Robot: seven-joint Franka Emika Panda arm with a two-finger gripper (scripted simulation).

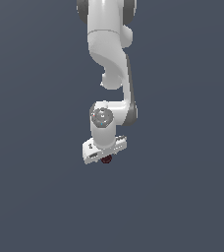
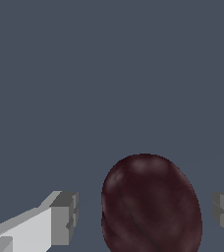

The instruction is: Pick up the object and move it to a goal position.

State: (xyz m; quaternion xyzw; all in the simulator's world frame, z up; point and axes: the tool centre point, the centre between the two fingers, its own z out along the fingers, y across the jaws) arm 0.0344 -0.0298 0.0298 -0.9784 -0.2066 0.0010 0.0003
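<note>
Straddling the object [image 2: 151,204], the end effector [image 2: 143,216] gapes, untouching.

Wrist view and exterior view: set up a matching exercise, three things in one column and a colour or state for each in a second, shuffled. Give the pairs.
Things:
1. the object
2. the gripper
3. the floor

Descriptions:
A. plain slate grey, nothing marked on it
B. dark maroon, rounded, sitting between the two fingers with a gap on each side
C. white body with grey fingertips, open and not touching anything

Pairs: 1-B, 2-C, 3-A
</note>
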